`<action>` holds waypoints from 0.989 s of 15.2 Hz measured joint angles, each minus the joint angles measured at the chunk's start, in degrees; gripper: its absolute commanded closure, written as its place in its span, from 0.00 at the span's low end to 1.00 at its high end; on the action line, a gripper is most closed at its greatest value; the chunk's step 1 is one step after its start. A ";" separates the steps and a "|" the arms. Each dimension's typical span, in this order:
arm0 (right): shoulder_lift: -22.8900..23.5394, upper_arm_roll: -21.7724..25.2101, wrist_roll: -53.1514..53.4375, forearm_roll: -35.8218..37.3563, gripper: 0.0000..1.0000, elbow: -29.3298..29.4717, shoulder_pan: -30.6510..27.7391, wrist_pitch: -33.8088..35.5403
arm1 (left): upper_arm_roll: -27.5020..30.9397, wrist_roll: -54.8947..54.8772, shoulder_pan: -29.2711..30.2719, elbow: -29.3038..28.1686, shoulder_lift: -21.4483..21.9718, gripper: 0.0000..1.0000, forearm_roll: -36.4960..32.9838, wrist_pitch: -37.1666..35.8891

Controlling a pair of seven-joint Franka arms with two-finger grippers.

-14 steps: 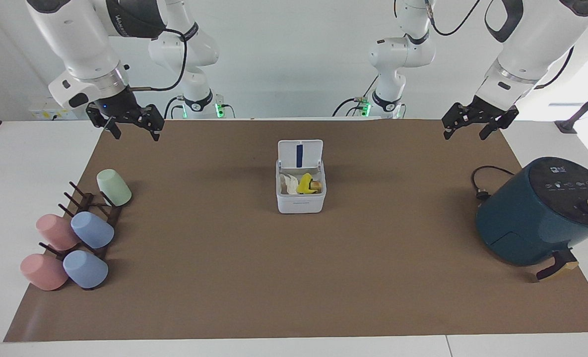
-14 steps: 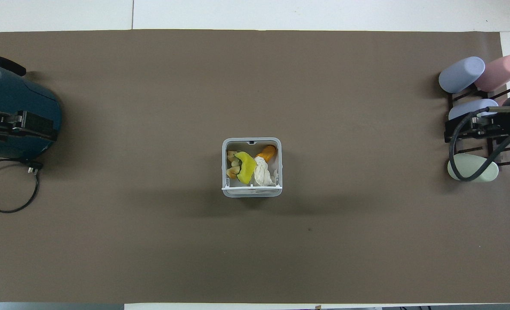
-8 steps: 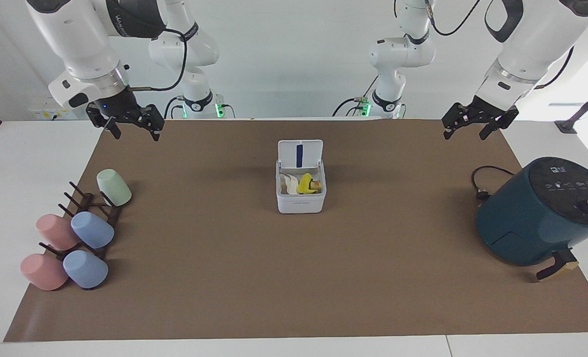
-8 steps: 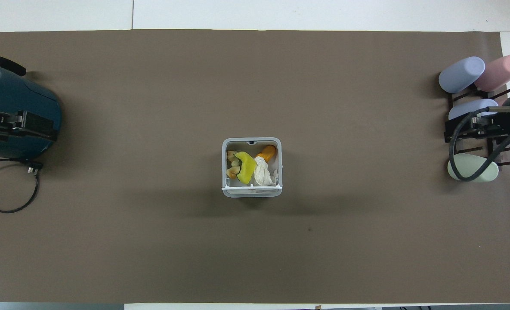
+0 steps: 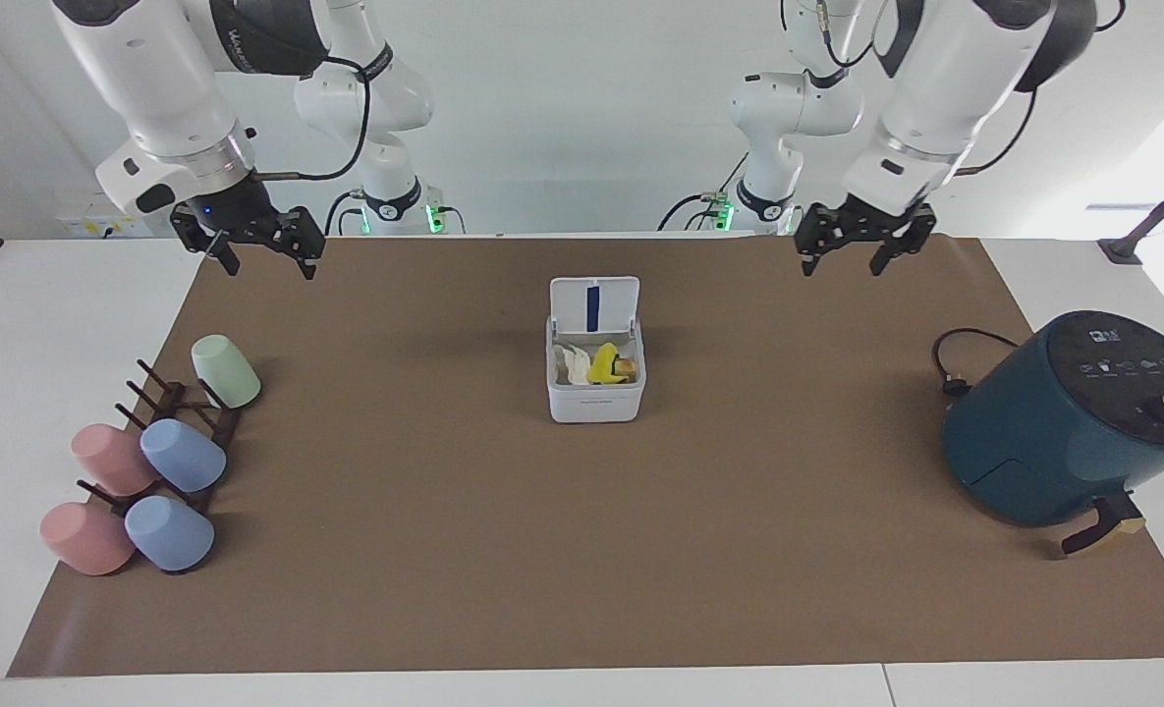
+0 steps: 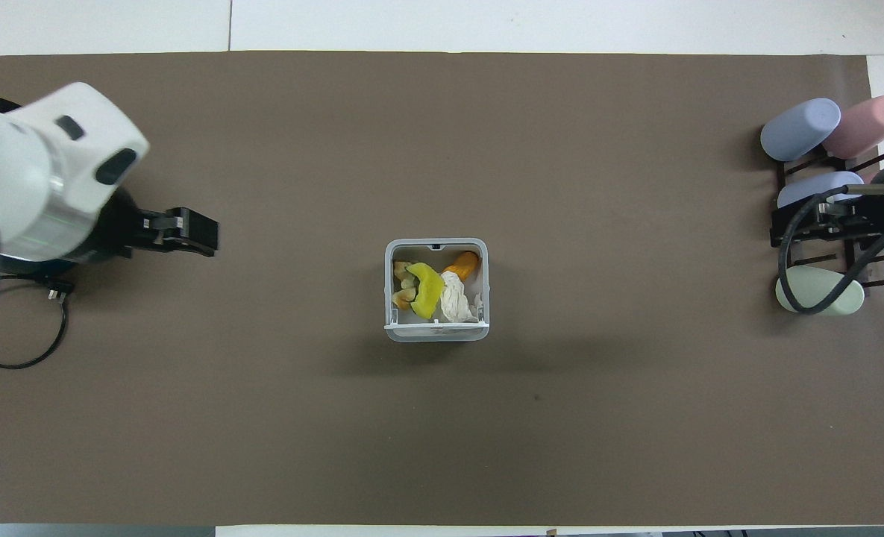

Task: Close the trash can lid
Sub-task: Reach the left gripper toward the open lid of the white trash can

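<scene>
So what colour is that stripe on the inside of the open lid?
Blue, a short upright stripe on the white lid; it shows best in the facing view.

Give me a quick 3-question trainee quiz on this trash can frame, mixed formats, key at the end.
1. True or false: the lid of the trash can stands raised, its blue stripe showing.
2. Which gripper hangs over the mat between the air fryer and the trash can?
A. left gripper
B. right gripper
C. neither
3. Fill in: the cups on the rack lie toward the ____ arm's end of the table.

Key:
1. True; the can is open, scraps visible inside.
2. A; in the overhead view it is over bare mat beside the air fryer, touching nothing.
3. right
</scene>
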State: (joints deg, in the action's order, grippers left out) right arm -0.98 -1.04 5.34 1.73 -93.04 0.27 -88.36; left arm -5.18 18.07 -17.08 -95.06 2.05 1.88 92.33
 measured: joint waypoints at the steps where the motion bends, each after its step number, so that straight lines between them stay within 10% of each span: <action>1: 0.00 0.00 0.00 0.00 0.00 0.00 0.00 0.00 | -0.16 2.88 -3.79 -2.00 0.78 1.00 0.30 0.98; 8: 0.00 0.00 0.00 0.00 0.00 0.00 0.00 0.00 | -0.47 18.56 -24.26 -13.16 1.93 1.00 3.93 12.18; 15: 0.00 0.00 0.00 0.00 0.00 0.00 0.00 0.00 | 1.07 20.47 -23.42 -13.12 -3.88 1.00 3.94 22.59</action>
State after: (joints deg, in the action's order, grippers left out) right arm -0.98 -1.04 5.34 1.73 -93.04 0.27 -88.36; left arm -4.12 38.54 -40.50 -108.18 -1.83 5.81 114.92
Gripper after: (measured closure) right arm 0.000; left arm 0.991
